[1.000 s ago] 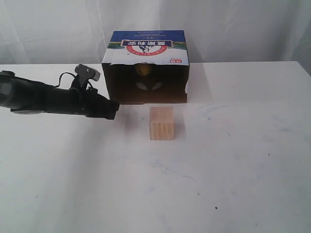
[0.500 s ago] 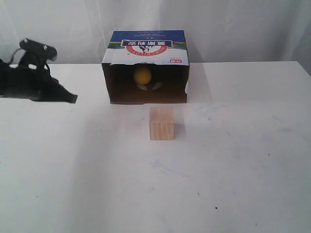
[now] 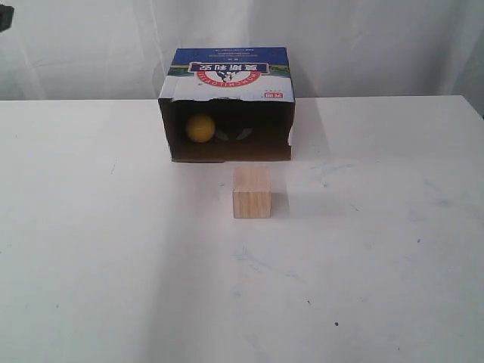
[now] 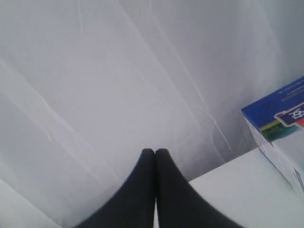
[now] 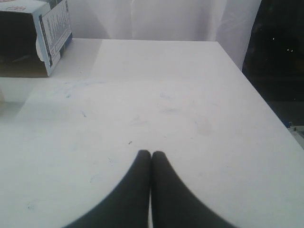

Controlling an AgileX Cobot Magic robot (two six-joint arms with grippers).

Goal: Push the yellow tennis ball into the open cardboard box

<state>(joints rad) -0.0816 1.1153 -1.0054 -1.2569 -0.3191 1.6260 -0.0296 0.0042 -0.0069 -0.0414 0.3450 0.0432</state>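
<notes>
The yellow tennis ball [image 3: 200, 128] lies inside the open cardboard box [image 3: 229, 72], toward the left side of its dark interior. The box has a blue-and-white printed top with a red round logo and faces the camera. A corner of it shows in the left wrist view as the box [image 4: 280, 118] and in the right wrist view as the box [image 5: 35, 38]. My left gripper [image 4: 155, 152] is shut and empty, raised high and facing the white curtain. My right gripper [image 5: 151, 154] is shut and empty, above bare table to the right of the box.
A pale wooden cube [image 3: 251, 192] stands on the white table [image 3: 363, 249] just in front of the box opening. A white curtain [image 3: 363, 38] hangs behind. The table's right edge [image 5: 266, 99] drops into a dark area.
The left arm has pulled away to the upper left and almost out of the exterior view. The ball has rolled from the middle of the box interior toward its left side.
</notes>
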